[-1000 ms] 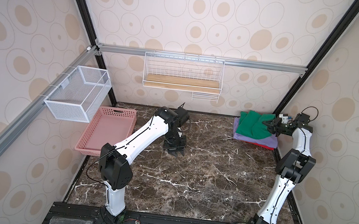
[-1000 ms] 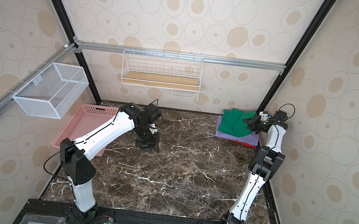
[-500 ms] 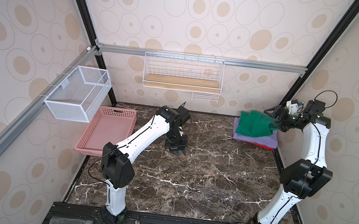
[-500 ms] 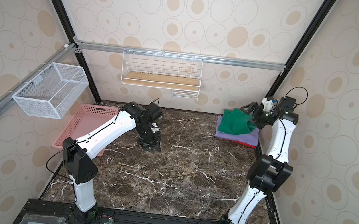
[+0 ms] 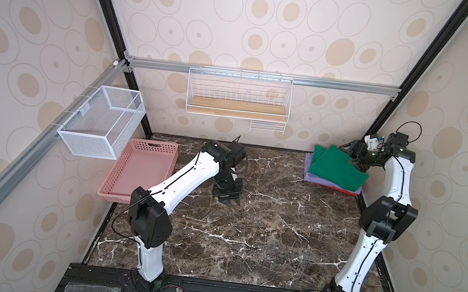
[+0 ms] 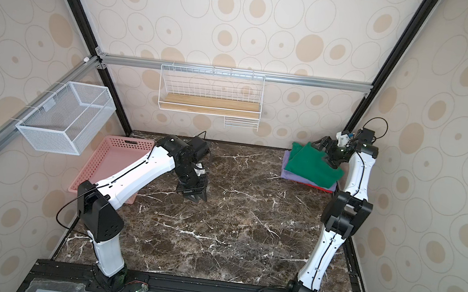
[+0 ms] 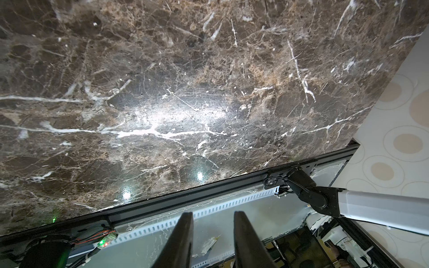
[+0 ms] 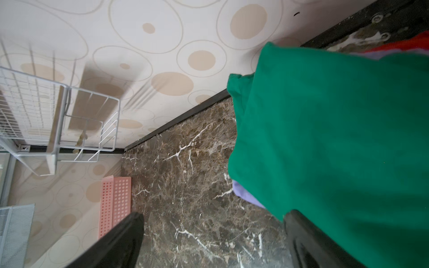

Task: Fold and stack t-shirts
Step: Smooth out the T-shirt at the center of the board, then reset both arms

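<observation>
The t-shirts lie folded in one stack at the table's back right corner in both top views. The green shirt (image 5: 334, 168) (image 6: 310, 166) (image 8: 336, 139) is on top. A lavender one (image 5: 313, 179) (image 8: 246, 196) shows under it, and a red edge (image 5: 348, 192) (image 8: 406, 45) lies at the bottom. My right gripper (image 5: 352, 156) (image 6: 327, 152) (image 8: 213, 215) hovers over the stack's far right corner, open wide and holding nothing. My left gripper (image 5: 229, 202) (image 6: 197, 198) (image 7: 213, 213) hangs over the bare marble left of centre, its jaws apart with nothing between them.
A pink perforated basket (image 5: 145, 169) sits at the table's left edge. Above it a white mesh basket (image 5: 102, 124) hangs on the left wall. A wire shelf with a wooden board (image 5: 238, 101) hangs on the back wall. The dark marble table (image 5: 261, 232) ends at a black front rail.
My right gripper has opened, let go of the green shirt and risen above the stack with its arm lifting. The left arm has barely shifted.
</observation>
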